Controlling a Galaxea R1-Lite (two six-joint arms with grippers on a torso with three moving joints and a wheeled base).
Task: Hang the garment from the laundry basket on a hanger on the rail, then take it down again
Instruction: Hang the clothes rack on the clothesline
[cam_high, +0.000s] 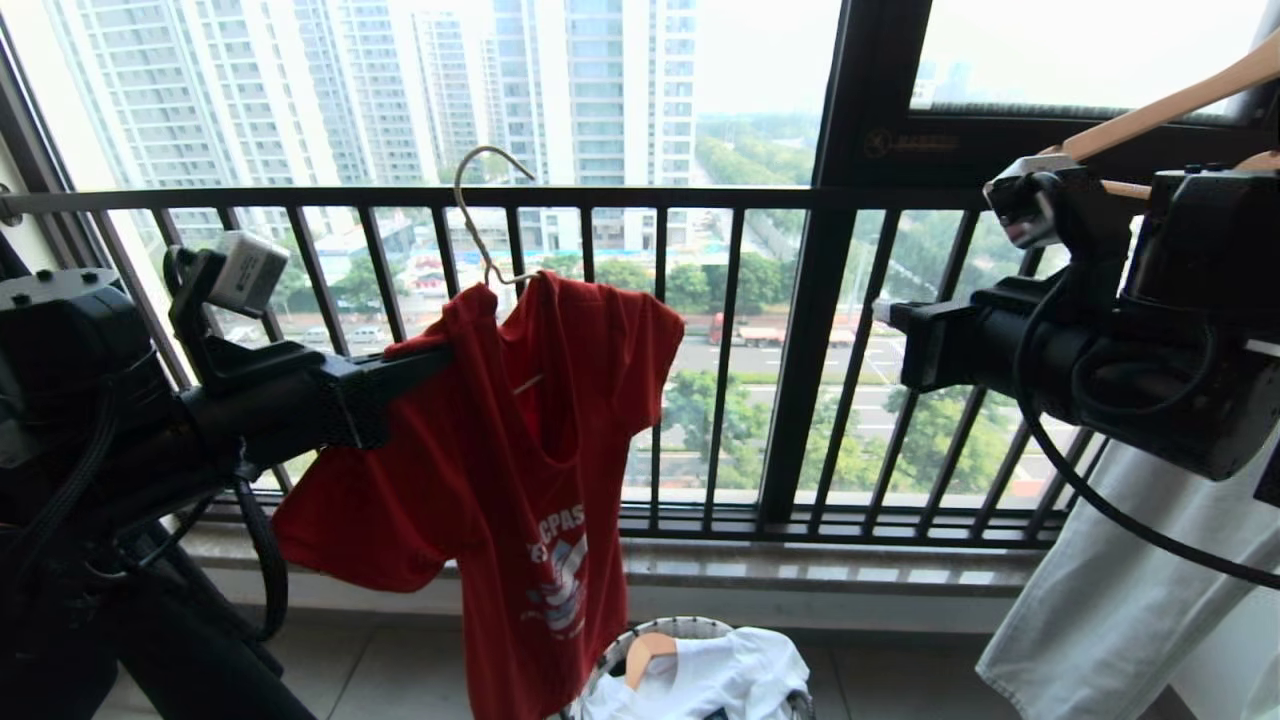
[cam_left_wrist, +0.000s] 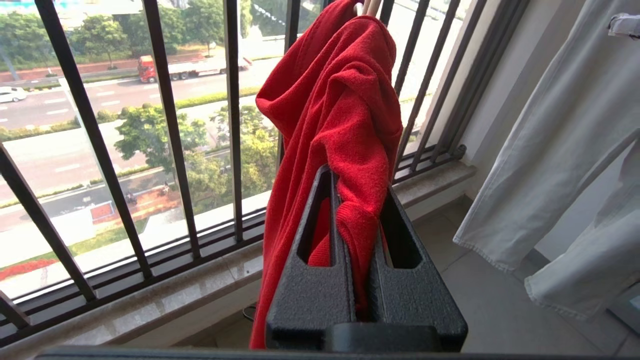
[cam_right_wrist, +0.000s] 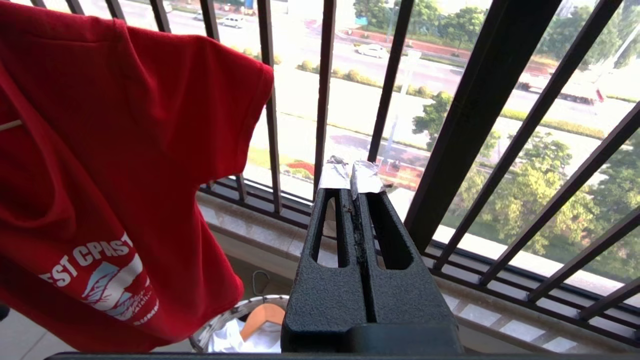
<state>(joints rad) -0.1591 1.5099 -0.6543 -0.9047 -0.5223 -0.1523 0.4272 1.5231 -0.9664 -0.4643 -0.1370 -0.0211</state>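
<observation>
**Red shirt held up on its wire hanger before the window railing**

The head view best shows the hanger (cam_high: 487, 215): its hook neck rises above the window railing (cam_high: 600, 197), hooked on nothing visible. The garment (cam_high: 510, 450) drapes from it in front of the railing, above the laundry basket (cam_high: 640, 640). The left gripper (cam_high: 425, 358) reaches in at the shirt's shoulder. The left wrist view shows what the head view hides: its fingers (cam_left_wrist: 320, 280) are clamped on a fold of red cloth. The right gripper (cam_right_wrist: 351, 177) hangs apart from the shirt, near the railing, fingers pressed together on nothing, as its wrist view shows. That view also reveals the chest lettering and the basket directly below.
</observation>
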